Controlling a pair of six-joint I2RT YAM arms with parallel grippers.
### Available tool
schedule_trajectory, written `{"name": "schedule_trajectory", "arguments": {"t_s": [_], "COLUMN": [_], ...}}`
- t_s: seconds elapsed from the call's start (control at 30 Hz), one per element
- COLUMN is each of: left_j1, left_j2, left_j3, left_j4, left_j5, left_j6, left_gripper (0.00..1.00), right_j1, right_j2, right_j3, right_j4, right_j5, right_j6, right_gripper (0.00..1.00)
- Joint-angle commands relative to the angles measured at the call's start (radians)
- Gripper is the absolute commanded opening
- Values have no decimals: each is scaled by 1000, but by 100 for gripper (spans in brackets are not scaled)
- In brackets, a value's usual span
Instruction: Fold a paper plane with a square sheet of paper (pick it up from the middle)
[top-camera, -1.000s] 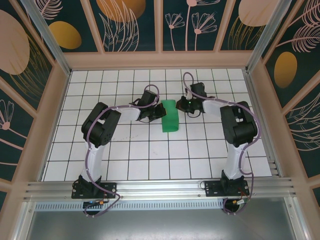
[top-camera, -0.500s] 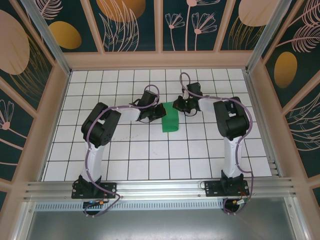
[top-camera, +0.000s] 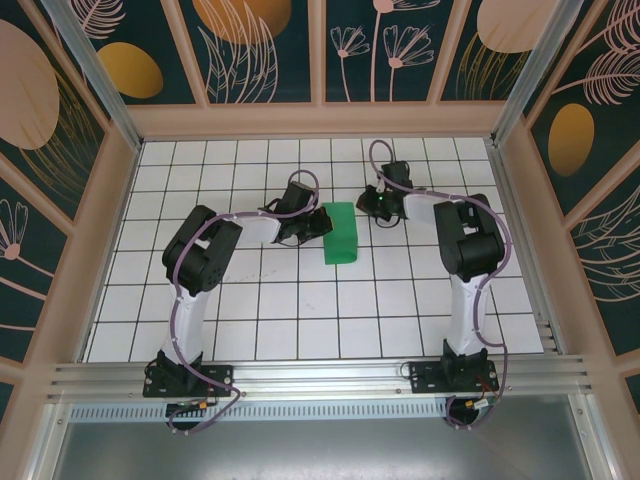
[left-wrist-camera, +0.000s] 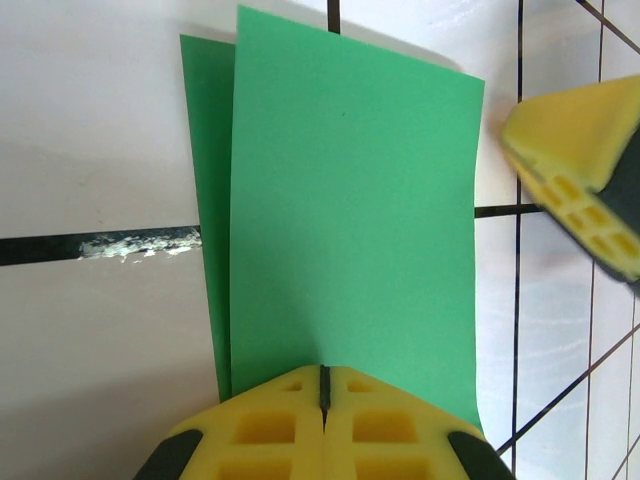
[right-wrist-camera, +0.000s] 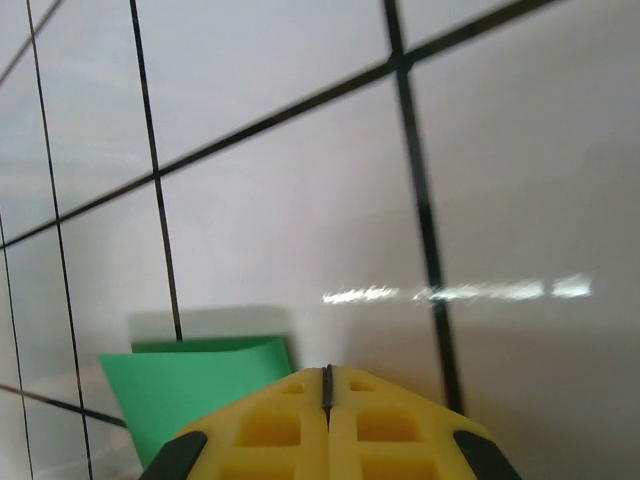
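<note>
The square sheet of paper (top-camera: 341, 234) lies folded in half on the white grid table, a bright green upright rectangle. In the left wrist view the paper's (left-wrist-camera: 350, 200) top layer sits slightly right of the bottom layer, leaving a narrow strip along the left. My left gripper (top-camera: 321, 222) is shut, its yellow tips (left-wrist-camera: 323, 385) resting over the paper's left edge. My right gripper (top-camera: 375, 204) is shut just off the paper's far right corner. In the right wrist view it (right-wrist-camera: 327, 375) hangs above bare tile, with the paper's corner (right-wrist-camera: 190, 385) to its left. A right fingertip (left-wrist-camera: 580, 170) shows beside the paper.
The white gridded table (top-camera: 300, 300) is boxed in by wooden frame walls (top-camera: 100, 230) on the left, right and far side. An aluminium rail (top-camera: 320, 375) carrying both arm bases runs along the near edge.
My right gripper swept left over the paper's far right edge, then drew back to the right. The paper's far end, curled up earlier, now lies flat. The left arm has not moved.
</note>
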Motion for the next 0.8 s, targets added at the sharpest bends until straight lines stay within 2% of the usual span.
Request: {"name": "schedule_trajectory", "arguments": {"t_s": [0.0, 0.2, 0.5, 0.77], "left_j1": [23, 23, 23, 23], "left_j2": [104, 104, 100, 97], "left_j3": [-82, -78, -78, -80], "left_j4": [-268, -268, -275, -275], "left_j5": [-165, -163, -163, -163], "left_j6": [32, 33, 36, 36], "left_gripper": [0, 0, 0, 0], "right_j1": [15, 52, 33, 18], "right_j2": [-61, -10, 93, 122], "right_j3": [30, 68, 126, 134], "right_j4": [47, 36, -20, -37], "right_j5": [-33, -144, -106, -60], "right_j6": [-46, -61, -46, -49], "right_gripper": [3, 3, 2, 2]}}
